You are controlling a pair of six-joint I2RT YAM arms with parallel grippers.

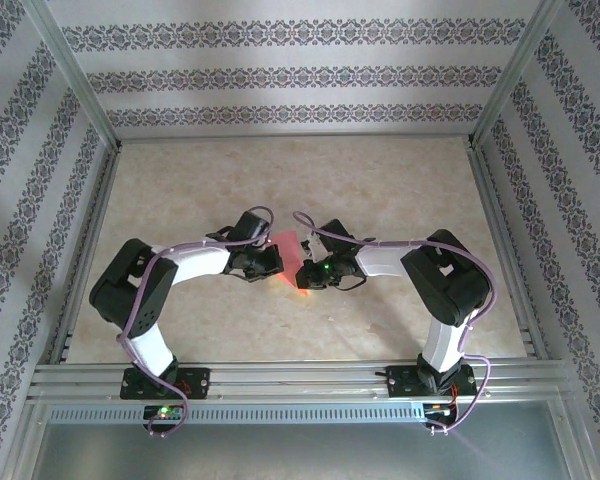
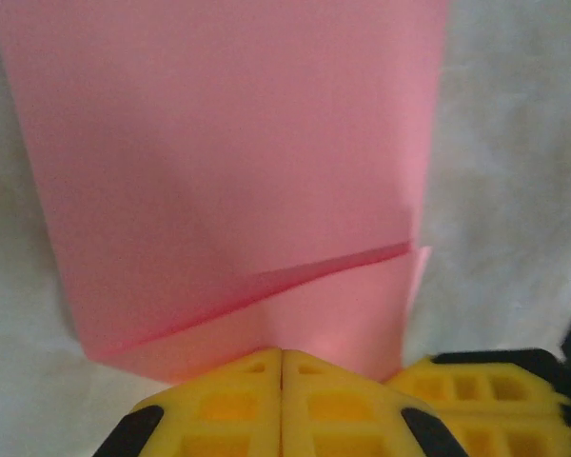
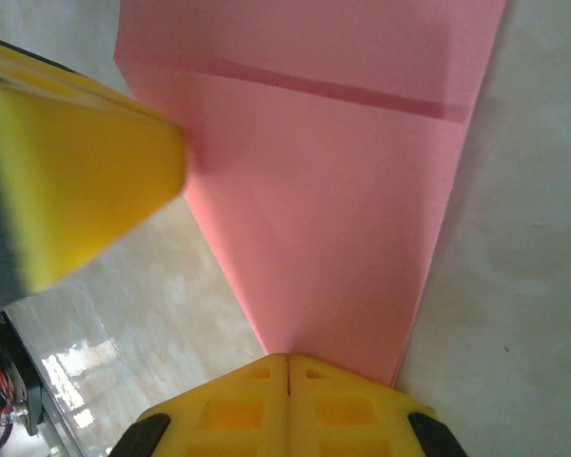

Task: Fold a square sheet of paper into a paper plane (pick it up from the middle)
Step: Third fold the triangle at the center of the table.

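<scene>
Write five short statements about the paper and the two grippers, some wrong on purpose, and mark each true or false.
1. The sheet of paper is blue. False: it is pink.
2. The left gripper has its fingers closed together at the sheet's edge. True.
3. The sheet is unfolded. False: a fold line crosses it, with one layer over another.
4. The right gripper is wide open. False: its fingers are shut at the sheet's narrow end.
5. The two grippers meet the sheet from opposite sides, near the middle of the table. True.
</scene>
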